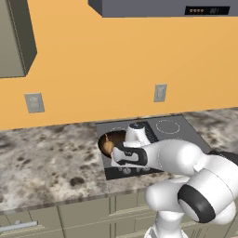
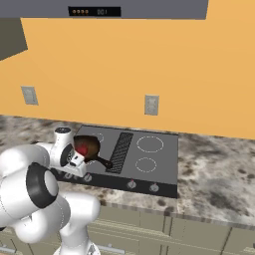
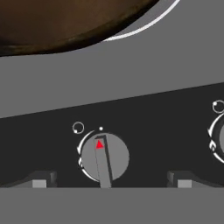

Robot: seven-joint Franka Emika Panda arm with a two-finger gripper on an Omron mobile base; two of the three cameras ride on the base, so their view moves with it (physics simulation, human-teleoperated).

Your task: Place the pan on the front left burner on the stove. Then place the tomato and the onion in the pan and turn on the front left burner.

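Observation:
The dark pan (image 2: 89, 143) sits on the front left burner, whose white ring (image 3: 144, 25) curves out from under the pan's rim (image 3: 65, 22). Inside the pan lie the red tomato (image 2: 82, 149) and the tan onion (image 1: 108, 147). The pan's short handle (image 2: 104, 162) points toward the central grille. My gripper (image 3: 111, 183) is open, directly over a grey knob (image 3: 105, 157) on the stove's front panel. One fingertip (image 3: 40, 181) stands to each side of the knob, not touching it. The knob's red marker points away from me.
The grey stove (image 2: 159, 164) is set in a speckled stone counter (image 1: 51, 162). A second knob (image 3: 218, 135) sits at the right edge of the hand view, and two others (image 2: 131, 184) lie farther along the row. A range hood (image 1: 162, 7) hangs above.

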